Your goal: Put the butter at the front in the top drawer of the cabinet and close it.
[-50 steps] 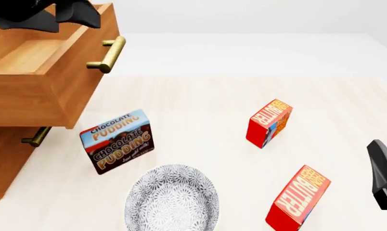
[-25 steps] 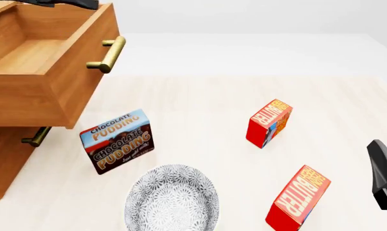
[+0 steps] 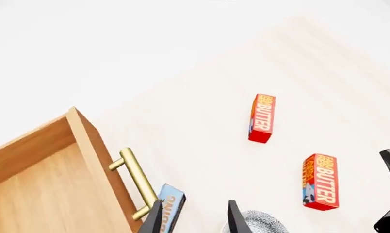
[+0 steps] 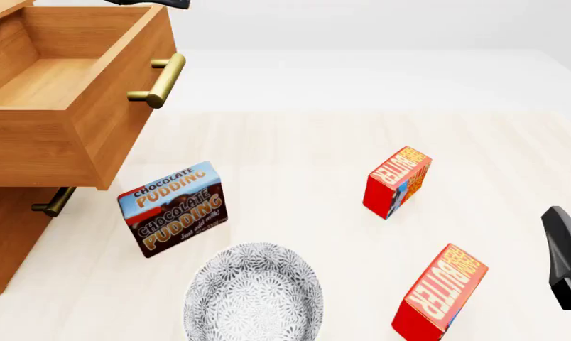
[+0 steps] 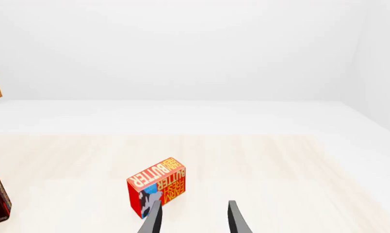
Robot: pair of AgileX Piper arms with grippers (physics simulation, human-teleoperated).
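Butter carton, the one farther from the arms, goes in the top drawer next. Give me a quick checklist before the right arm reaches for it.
1. Top drawer pulled out: ok.
2. Room inside the drawer: ok, the floor that shows is bare wood.
3. Butter standing free: ok, apart from the second carton and the pudding box.
4. Right jaws open: ok, the right wrist view shows a gap between them.
5. Right jaws lined up on the butter: not ok, in the right wrist view the carton sits off to one side of the gap.
6. Left jaws out of the drawer: ok, they hang open high above its handle.
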